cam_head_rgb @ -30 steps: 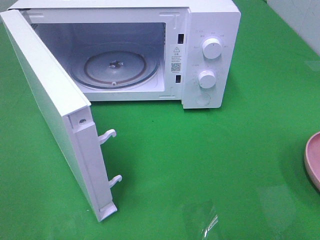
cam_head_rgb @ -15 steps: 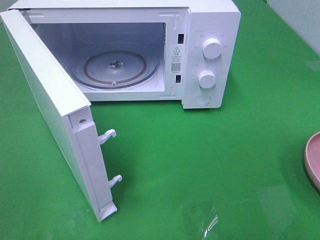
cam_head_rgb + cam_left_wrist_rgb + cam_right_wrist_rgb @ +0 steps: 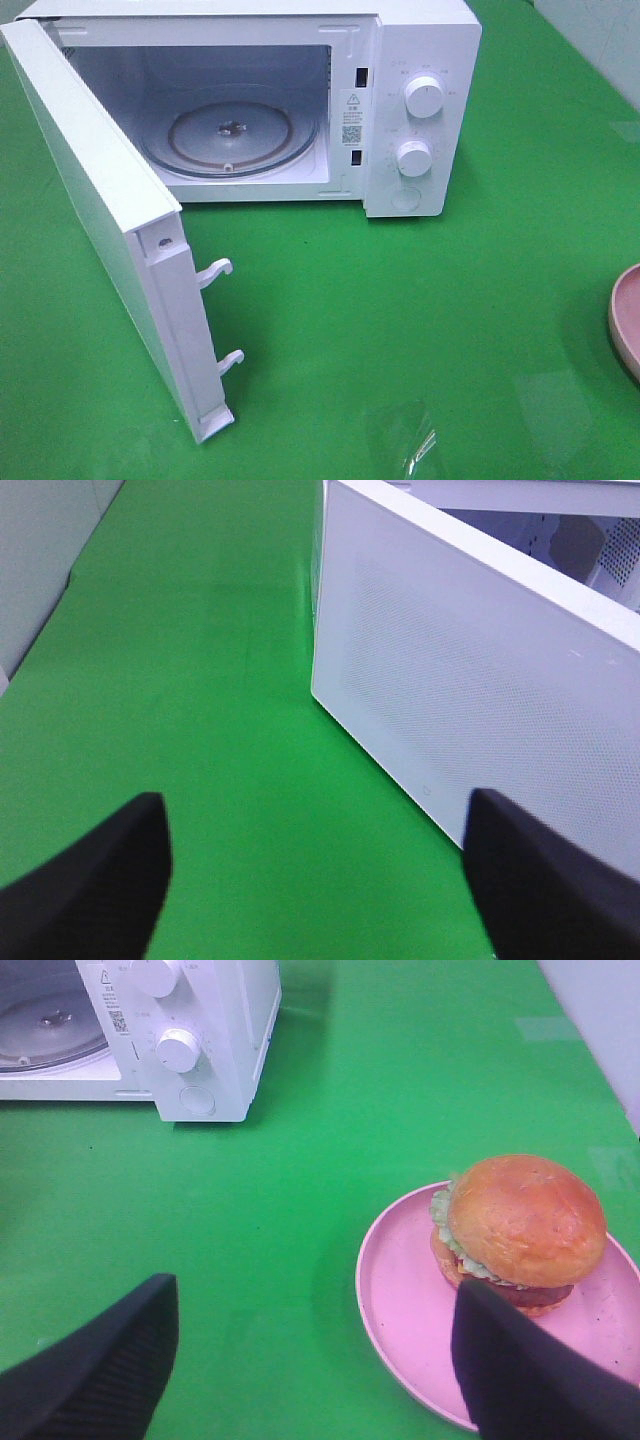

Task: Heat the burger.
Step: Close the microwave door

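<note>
On green table (image 3: 420, 300), open-doored microwave (image 3: 420, 60), burger (image 3: 520, 1225) on pink plate (image 3: 400, 1300), both claws released, empty.

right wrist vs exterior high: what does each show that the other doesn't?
Only right wrist: the burger sitting on the pink plate, and the open right gripper over bare green table. Only exterior high: the microwave door swung open with its latch hooks. Both: the microwave, its two knobs, the glass turntable, and the plate's edge.
</note>
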Tool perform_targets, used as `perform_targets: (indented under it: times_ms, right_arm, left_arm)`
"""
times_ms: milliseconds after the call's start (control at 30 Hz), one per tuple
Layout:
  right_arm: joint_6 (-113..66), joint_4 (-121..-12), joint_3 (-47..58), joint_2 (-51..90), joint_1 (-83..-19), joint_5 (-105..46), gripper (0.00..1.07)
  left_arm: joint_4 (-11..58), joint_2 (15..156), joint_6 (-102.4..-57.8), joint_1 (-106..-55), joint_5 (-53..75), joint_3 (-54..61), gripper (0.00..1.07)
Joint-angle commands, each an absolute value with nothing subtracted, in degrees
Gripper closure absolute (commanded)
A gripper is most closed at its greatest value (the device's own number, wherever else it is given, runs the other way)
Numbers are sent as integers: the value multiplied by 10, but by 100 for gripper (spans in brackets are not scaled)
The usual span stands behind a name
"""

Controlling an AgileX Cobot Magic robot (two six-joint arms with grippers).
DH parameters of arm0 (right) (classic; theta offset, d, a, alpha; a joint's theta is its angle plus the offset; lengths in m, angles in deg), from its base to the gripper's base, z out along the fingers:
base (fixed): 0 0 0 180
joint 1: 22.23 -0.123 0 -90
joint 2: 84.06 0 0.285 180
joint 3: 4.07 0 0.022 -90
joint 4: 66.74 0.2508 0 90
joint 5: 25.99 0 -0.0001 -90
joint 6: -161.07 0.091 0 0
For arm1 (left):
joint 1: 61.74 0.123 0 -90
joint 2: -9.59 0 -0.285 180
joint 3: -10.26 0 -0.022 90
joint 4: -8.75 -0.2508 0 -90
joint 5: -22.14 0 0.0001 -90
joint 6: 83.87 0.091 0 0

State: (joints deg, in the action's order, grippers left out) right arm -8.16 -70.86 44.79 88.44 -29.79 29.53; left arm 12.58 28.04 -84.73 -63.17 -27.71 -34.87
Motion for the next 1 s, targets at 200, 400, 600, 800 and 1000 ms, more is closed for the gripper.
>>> perform_targets:
  times_ms: [200,400,600,800,1000]
  right_arm:
    - [-88,-706,449,899,-294,290,34]
    - [-88,-706,449,899,-294,290,34]
    - [-88,-706,449,899,-294,290,34]
    - [-88,-706,449,899,-294,290,34]
    - [-88,-706,449,899,-294,290,34]
  left_arm:
    - [124,367,-865,-632,-223,-348,107]
    - [117,424,-864,-632,-99,-358,107]
    - [116,461,-864,-632,115,-429,107]
    - [116,494,-864,-632,300,-505,107]
    - [114,577,-883,-632,439,-558,107]
